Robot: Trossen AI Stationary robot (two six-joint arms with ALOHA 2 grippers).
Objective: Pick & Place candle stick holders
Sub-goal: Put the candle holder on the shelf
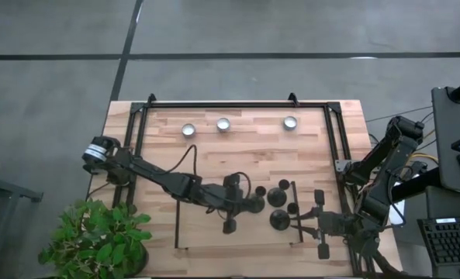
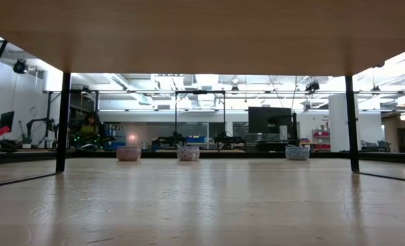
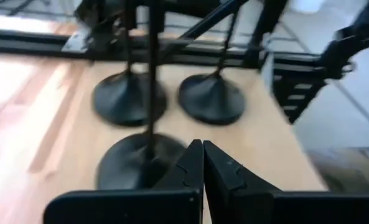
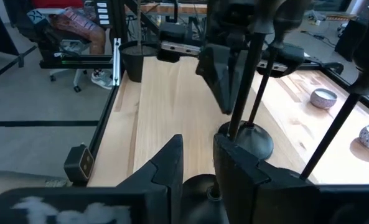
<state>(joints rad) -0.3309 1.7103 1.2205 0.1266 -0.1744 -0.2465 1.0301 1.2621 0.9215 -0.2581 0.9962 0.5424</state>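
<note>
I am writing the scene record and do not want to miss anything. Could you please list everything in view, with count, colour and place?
candle stick holders: three, black, standing close together at the near middle of the table
small candle cups: three, silvery white, in a row along the far side
table: one, light wood with a black frame
plant: one, green, off the table's near left corner
keyboard: one, dark, on a desk right of the table
people: two, one seated far back in the room, one partly in view by a chair beyond the table's left side
left hand: shut, beside the holders' bases
right hand: fingers apart, at the nearest holder
</note>
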